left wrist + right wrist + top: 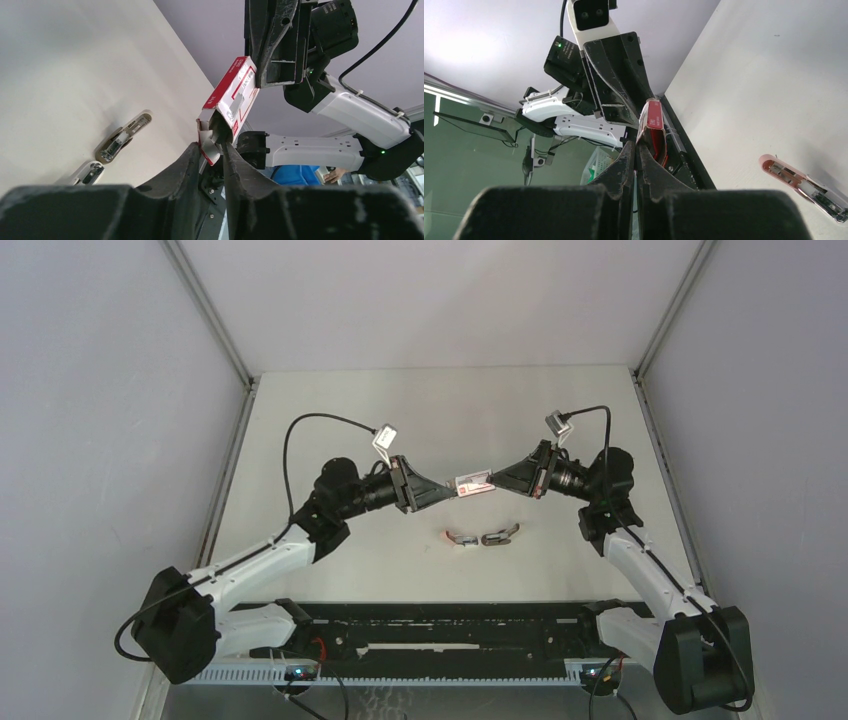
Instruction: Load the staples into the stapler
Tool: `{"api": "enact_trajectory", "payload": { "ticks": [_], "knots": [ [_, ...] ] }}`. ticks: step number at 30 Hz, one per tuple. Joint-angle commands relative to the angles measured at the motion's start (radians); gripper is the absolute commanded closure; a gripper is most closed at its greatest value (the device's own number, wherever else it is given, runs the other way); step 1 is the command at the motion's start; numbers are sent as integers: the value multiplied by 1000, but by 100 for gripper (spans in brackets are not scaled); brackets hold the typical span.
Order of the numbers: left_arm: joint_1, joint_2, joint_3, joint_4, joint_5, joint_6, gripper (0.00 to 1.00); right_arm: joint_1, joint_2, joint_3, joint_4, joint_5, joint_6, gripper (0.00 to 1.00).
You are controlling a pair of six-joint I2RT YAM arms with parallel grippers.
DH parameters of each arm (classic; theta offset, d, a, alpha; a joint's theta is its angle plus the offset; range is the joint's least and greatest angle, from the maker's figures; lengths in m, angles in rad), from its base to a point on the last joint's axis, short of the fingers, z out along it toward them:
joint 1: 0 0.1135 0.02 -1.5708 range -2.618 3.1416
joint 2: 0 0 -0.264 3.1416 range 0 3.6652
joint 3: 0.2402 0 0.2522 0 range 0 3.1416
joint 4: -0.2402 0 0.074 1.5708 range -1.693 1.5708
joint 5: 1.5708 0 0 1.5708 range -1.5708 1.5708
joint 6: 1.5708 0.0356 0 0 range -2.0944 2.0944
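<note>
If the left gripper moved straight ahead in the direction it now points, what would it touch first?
The staple box. Its near end sits between the fingers of the left gripper. The right gripper holds the far end, seemingly directly behind.

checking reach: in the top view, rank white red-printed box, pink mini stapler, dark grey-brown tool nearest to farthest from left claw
1. flat white red-printed box: at left claw tips, midair
2. pale pink-and-white mini stapler: on table, nearer the bases
3. dark grey-brown tool: right of stapler
</note>
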Motion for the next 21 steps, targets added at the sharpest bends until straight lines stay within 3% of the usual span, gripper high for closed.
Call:
{"api": "enact_trajectory", "payload": {
  "ticks": [1,15,21],
  "knots": [
    [5,-3,-15,70,22,-14,75,-5,-15,-1,55,-5,6,100],
    [9,62,19,98,-1,-33,99,-6,39,-1,-24,24,-100,100],
    [34,148,42,90,-51,-35,100,-11,116,-1,-78,81,-228,100]
  ]
}}
